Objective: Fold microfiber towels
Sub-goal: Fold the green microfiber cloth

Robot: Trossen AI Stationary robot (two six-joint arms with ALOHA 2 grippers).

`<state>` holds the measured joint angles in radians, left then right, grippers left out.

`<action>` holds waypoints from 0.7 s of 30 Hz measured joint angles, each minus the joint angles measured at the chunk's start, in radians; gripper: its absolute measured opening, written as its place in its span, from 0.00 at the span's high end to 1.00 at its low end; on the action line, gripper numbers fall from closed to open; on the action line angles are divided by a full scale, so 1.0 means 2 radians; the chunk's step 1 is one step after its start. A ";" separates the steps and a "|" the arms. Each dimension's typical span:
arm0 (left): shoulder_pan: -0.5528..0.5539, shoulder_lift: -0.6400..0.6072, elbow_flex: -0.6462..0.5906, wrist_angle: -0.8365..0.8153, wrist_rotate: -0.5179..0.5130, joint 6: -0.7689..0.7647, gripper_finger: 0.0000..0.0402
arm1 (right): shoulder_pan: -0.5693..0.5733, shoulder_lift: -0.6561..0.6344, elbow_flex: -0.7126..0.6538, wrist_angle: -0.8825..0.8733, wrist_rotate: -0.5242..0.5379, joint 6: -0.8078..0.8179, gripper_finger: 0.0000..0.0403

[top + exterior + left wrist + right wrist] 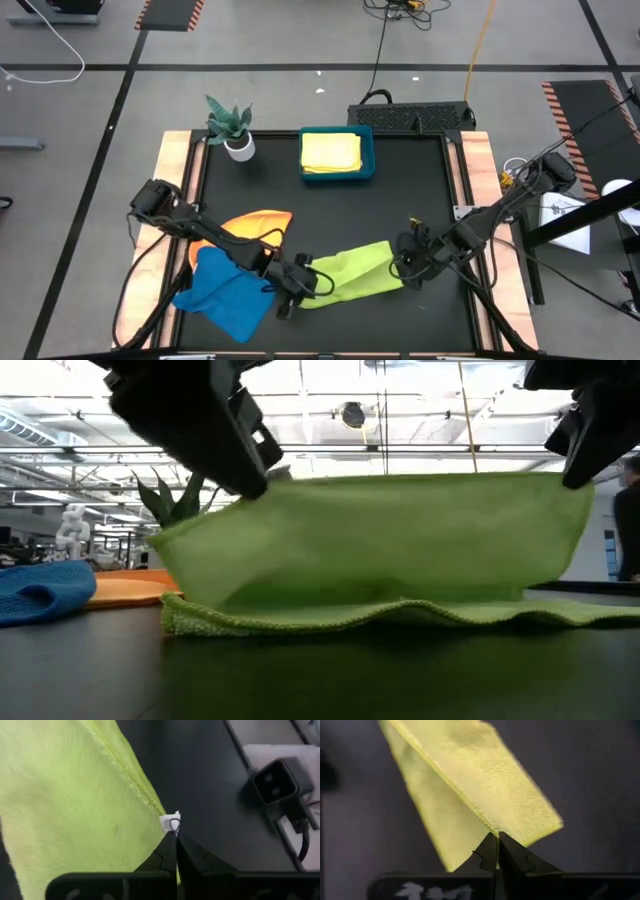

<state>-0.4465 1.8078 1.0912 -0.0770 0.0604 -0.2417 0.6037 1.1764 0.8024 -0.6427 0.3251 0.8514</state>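
A lime green towel (352, 272) lies near the table's front middle, its near part raised between my two grippers. My left gripper (300, 280) is shut on its left corner and my right gripper (405, 265) is shut on its right end. In the low view the towel (390, 550) hangs as a sheet, its lower edge (360, 618) on the table. A blue towel (225, 290) and an orange towel (255, 224) lie at the front left. A yellow towel (331, 152) lies in the teal tray (368, 160). My left gripper pinches the green towel's corner by its white tag (171, 822) between its two fingers, only at their tips. The corner is lifted and the cloth hangs below it. My right gripper pinches the towel's hemmed edge (492, 829) between its fingertips. The cloth is lifted there and hangs away from the fingers, in two layers.
A potted plant (232, 128) stands at the far left of the table. The teal tray stands at the far middle. A black box (410, 115) lies beyond the far edge. The table's right half holds bare black surface (420, 200).
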 joint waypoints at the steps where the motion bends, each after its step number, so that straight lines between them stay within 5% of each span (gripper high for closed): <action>1: 0.000 0.005 0.001 0.013 0.001 0.000 0.99 | 0.000 0.003 0.000 0.003 -0.010 0.000 1.00; 12: -0.003 0.006 0.001 0.014 -0.002 0.013 0.76 | 0.005 0.069 -0.001 0.045 -0.113 0.031 0.88; 21: -0.003 -0.002 0.001 0.025 0.000 0.014 0.59 | 0.007 0.075 -0.001 0.036 -0.121 0.057 0.68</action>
<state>-0.4527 1.8041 1.0927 -0.0268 0.0601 -0.2138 0.6170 1.3265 0.8013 -0.5709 0.0829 0.9649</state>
